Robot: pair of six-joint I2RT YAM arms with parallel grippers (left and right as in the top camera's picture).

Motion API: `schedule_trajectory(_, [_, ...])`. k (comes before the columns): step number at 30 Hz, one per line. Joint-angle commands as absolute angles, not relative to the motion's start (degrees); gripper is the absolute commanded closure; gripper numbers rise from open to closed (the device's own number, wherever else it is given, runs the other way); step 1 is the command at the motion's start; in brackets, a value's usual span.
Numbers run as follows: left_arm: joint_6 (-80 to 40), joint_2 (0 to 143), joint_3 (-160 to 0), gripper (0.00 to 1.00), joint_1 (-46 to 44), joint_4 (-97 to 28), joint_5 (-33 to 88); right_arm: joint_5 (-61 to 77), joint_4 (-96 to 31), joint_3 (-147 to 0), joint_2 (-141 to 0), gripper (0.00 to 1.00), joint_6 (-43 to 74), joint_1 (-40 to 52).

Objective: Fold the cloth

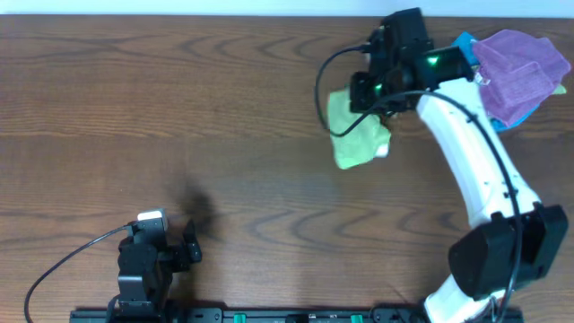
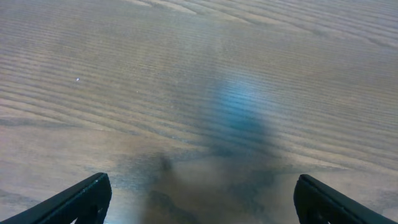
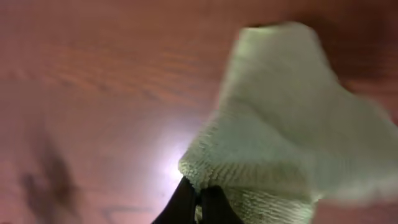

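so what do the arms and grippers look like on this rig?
Right arm: white curved link, black joint housings, green LED near the wrist, black cable looped off it. Left arm: all black, silver-grey module on top, thin black lead. Left gripper and right gripper: black tapered fingers.

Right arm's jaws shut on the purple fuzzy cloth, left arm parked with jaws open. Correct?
No. Right jaws are shut on the fuzzy lime-green microfibre towel, not the purple fuzzy cloth; right wrist view shows it. Left jaws open, parked: right.
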State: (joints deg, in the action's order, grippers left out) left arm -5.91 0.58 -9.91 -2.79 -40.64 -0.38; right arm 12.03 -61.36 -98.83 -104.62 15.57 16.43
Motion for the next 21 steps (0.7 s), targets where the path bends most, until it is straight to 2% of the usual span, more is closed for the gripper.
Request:
schedule_trajectory(1, [-5.10, 0.21, -9.15, 0.05, -2.98, -41.67, -0.40, 11.03, -61.80, -97.17, -108.33, 0.80, 16.69, 19.92])
schedule_trajectory(2, [-5.10, 0.21, -9.15, 0.05, -2.98, -41.67, -0.40, 10.83, -61.95, -97.10, -109.14, 0.84, 16.64, 20.84])
schedule_trajectory(3, [-5.10, 0.21, -9.15, 0.05, -2.98, -41.67, -0.40, 10.28, -62.19, -97.10, -110.34, 0.93, 16.64, 22.13])
schedule_trajectory(4, [-5.10, 0.21, -9.15, 0.05, -2.98, -41.67, -0.40, 9.98, -62.19, -97.10, -111.15, 0.87, 16.67, 23.07])
schedule_trajectory(5, [-5.10, 0.21, -9.15, 0.05, -2.98, -41.67, -0.40, 9.58, -62.22, -97.10, -112.25, 0.58, 16.32, 24.25])
schedule_trajectory(6, [-5.13, 0.21, -9.15, 0.05, -2.98, -41.67, -0.40, 9.61, -62.24, -97.10, -113.30, 0.11, 14.85, 25.41])
schedule_trajectory(7, [-5.10, 0.21, -9.15, 0.05, -2.98, -41.67, -0.40, 9.37, -62.59, -97.10, -114.26, 0.01, 13.52, 26.41])
schedule_trajectory(14, [-5.10, 0.21, -9.15, 0.05, -2.98, -41.67, -0.40, 1.63, -65.49, -97.10, -116.90, 0.01, 14.31, 29.43])
schedule_trajectory(19, [-5.10, 0.21, -9.15, 0.05, -2.98, -41.67, -0.40, -6.20, -70.61, -97.10, -116.90, 0.01, 22.46, 28.53])
schedule_trajectory(21, [-5.13, 0.21, -9.15, 0.05, -2.98, -41.67, -0.40, -4.86, -70.35, -97.08, -116.29, 0.01, 25.82, 27.75])
